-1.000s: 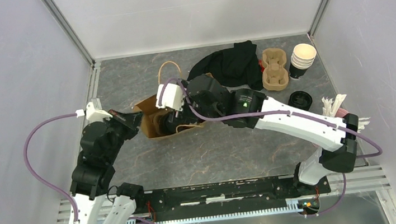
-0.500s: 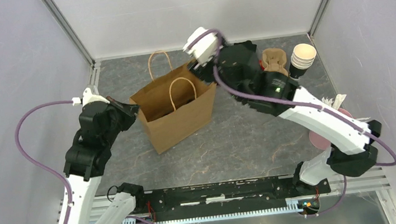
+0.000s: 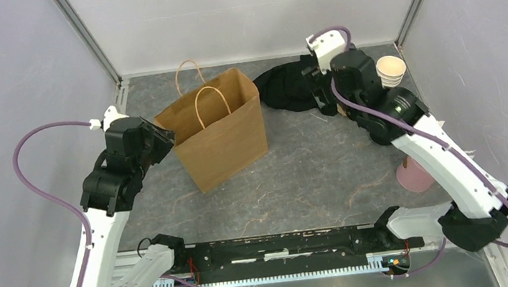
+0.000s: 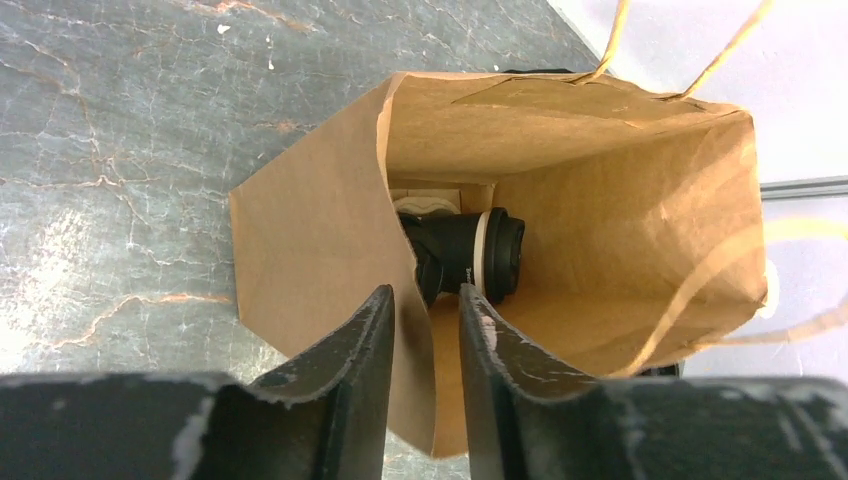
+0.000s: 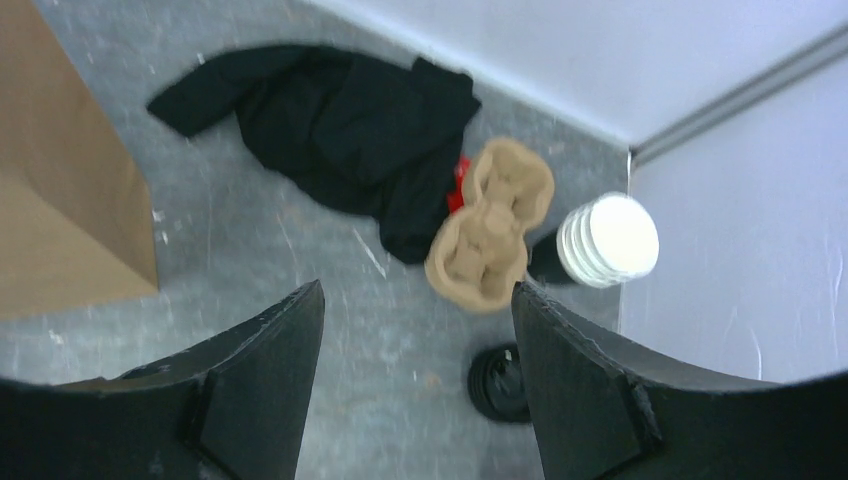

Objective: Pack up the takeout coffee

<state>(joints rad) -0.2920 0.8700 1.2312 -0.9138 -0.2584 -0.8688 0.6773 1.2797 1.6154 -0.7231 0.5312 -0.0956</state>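
**Pincers apart on both arms, coffee inside the bag**

Left gripper [image 4: 425, 300] sits at the rim of the brown kraft paper bag [image 4: 620, 210], its two scuffed black fingers [image 4: 350, 350] only slightly apart. A fold of the bag's thin, creased wall runs up between them, and a gap shows beside the paper. The right gripper [image 5: 415, 300] hovers over the far right corner of the table with its broad matte fingers spread wide and nothing between them.

The bag stands upright on the grey, marble-veined tabletop [image 3: 312, 173], mouth open, with its two twisted paper loop handles raised. At its bottom lies a small black paper cup [image 4: 470, 262], tipped on its side. A pale band shows where its round black plastic lid meets the cup, and the lid faces the bag's right wall. Only this one cup can be made out clearly; something cream-coloured lies just behind it.

Below the right gripper, a crumpled black cloth [image 5: 340, 120] touches a tan moulded-pulp cup carrier [image 5: 490, 225] with two round wells. Just beside the carrier stands a stack of lidless cups with white insides [image 5: 607, 240], and a loose black lid [image 5: 500, 385] lies nearby.
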